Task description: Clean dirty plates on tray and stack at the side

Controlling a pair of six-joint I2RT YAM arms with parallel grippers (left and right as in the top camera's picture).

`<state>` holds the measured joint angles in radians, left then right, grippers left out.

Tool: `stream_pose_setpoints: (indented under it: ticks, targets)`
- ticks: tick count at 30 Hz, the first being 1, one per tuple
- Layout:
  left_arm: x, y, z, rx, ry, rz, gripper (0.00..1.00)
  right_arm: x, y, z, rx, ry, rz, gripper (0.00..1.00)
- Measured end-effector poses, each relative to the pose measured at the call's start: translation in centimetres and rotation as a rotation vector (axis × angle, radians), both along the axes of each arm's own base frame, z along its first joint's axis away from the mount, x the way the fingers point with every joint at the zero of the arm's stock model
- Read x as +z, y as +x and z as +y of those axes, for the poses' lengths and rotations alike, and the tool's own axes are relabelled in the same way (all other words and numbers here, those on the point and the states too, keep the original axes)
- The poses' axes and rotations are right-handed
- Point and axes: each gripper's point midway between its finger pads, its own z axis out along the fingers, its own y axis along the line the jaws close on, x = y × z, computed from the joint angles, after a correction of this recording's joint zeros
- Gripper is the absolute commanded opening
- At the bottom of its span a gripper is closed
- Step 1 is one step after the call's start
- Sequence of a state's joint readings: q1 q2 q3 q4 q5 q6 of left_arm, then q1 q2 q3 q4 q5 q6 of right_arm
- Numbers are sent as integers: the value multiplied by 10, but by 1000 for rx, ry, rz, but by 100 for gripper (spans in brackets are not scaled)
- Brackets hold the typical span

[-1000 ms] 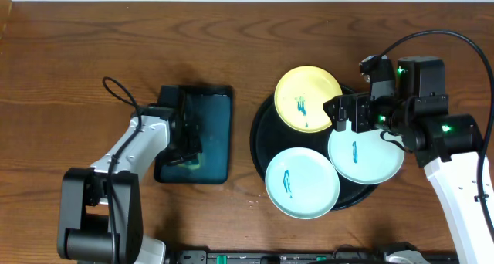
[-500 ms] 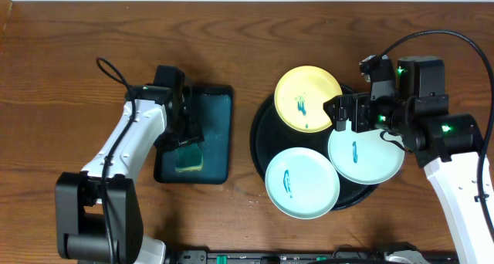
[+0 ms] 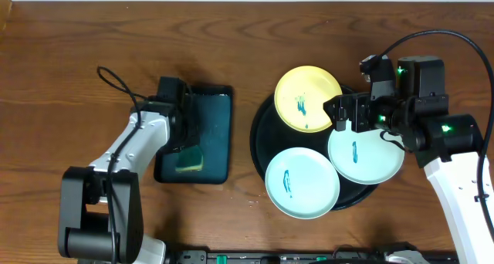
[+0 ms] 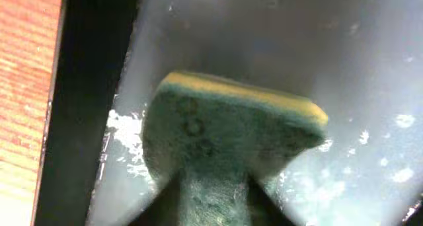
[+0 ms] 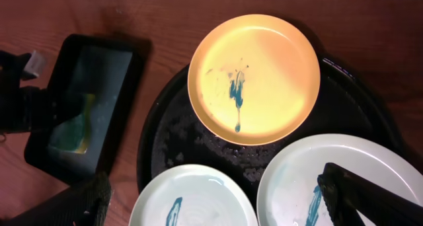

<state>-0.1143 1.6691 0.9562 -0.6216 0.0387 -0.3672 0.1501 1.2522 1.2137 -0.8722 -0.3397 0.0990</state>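
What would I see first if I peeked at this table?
A bright yellow plate and two pale mint plates, all with blue-green smears, sit on a big black tray on the right. On the left, a yellow-green sponge sits in a dark teal tray.

sponge (image 3: 187,160) in teal tray (image 3: 217,131), wood tbl (image 3: 69,55)

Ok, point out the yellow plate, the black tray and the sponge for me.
yellow plate (image 3: 320,86): overhead view, bare surface right of its smear.
black tray (image 3: 259,140): overhead view, bare floor near left rim.
sponge (image 4: 228,130): left wrist view, green scouring face.
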Motion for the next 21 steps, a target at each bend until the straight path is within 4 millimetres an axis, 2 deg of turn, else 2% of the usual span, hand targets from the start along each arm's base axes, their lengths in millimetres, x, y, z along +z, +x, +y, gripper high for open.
stream_pose_setpoints:
  ticks: [1,8,10,11,13,15,21]
  targets:
    - [0,1,0,3,-2,-5,8,0,0,0,0,0,0,99]
    - [3,5,-6,-14,-36,-18,9,0,0,0,0,0,0,99]
    - [7,6,-9,-28,-47,-11,27,0,0,0,0,0,0,99]
    - [10,6,-11,-40,-56,-8,41,0,0,0,0,0,0,99]
    - [16,10,-15,-47,-79,-17,52,0,0,0,0,0,1,99]
    - [22,14,-19,-57,-95,-32,57,0,0,0,0,0,1,99]
    - [25,5,-20,-64,-104,2,57,-4,-5,-1,-3,-2,31,99]
